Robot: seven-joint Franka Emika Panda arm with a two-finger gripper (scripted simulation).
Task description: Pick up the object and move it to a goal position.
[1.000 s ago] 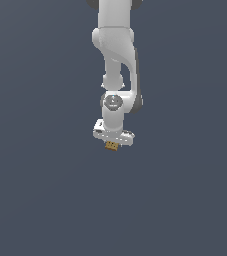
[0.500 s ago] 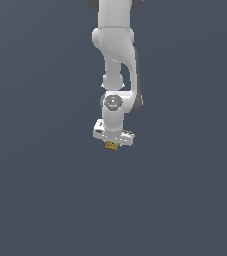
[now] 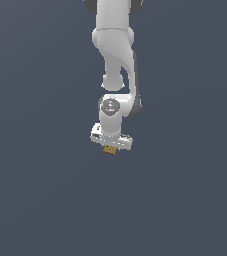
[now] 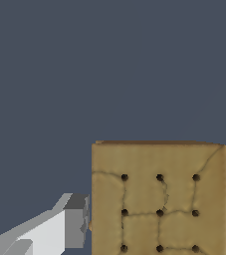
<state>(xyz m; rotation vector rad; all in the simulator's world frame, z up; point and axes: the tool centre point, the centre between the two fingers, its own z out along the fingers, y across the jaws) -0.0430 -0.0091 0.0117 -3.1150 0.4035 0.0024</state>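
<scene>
Hanging down from above, white arm [image 3: 116, 60] points its gripper [image 3: 110, 148] straight down over plain grey ground. Gripper is clamped on the cube [image 3: 109, 150], fingers [image 4: 75, 220] pressed to both its sides. Cube [image 4: 158, 196] is tan, cracked, with dark dots, sticking out just below the fingertips.

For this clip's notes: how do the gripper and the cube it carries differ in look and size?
Colour: the gripper is plain white, while the cube is tan-brown.
Surface: in the wrist view the cube shows crack-like lines and rows of small dark dots; the gripper fingers are smooth grey and white.
Size: in the exterior view the cube is much narrower than the gripper's body above it.
Shared: both hang together at the arm's end, cube between the fingers.
</scene>
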